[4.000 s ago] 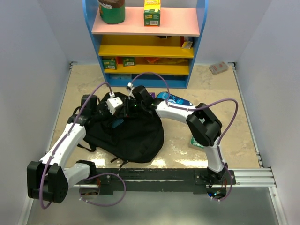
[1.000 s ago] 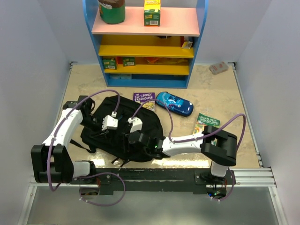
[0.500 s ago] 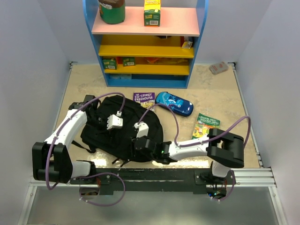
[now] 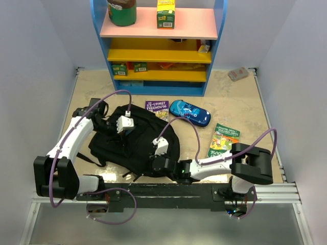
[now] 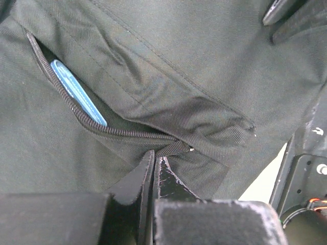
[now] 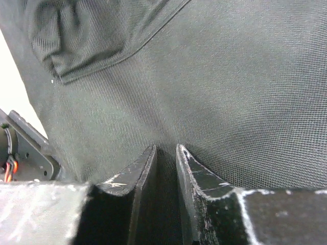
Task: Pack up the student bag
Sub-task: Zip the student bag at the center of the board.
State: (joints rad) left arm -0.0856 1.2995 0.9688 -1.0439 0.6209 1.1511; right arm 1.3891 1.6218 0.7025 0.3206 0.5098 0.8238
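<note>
purple book (image 4: 157, 108): "52-STOREY TREEHOUSE" | beside student bag (image 4: 138, 145) | green book (image 4: 224, 139): title unreadable

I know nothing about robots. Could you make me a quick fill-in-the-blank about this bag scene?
The student bag is coloured ___.
The left gripper, at the end of the zipper, is ___.
Inside the open pocket sits a flat item coloured ___.
Missing words: black; shut; blue.
</note>
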